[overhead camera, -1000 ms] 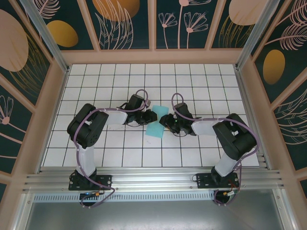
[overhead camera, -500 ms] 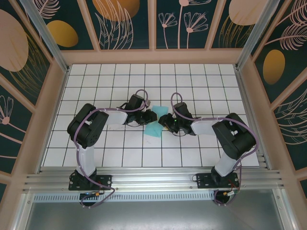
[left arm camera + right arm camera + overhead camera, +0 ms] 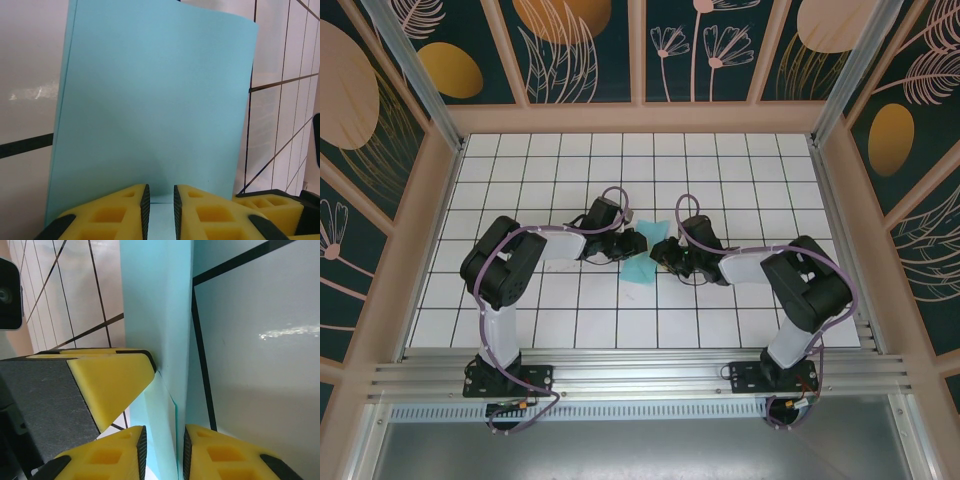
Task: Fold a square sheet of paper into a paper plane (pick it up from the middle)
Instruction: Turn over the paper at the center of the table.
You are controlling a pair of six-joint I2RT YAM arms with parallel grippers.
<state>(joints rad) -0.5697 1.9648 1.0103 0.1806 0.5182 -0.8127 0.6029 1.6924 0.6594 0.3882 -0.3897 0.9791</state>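
Crowding nose to nose on the white gridded desk (image 3: 740, 170), the left gripper (image 3: 159, 200) and right gripper (image 3: 163, 450) each reach the square sheet of paper (image 3: 642, 264) with part-open jaws. It stands bowed up between them.

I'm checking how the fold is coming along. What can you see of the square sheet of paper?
The square sheet of paper is thin, plain light cyan and unmarked. It is bent into a curve rather than lying flat, near the middle of the white gridded table. The left gripper has its yellow fingers part open at the paper, and the right gripper is closing on it from the opposite side. No tear shows.
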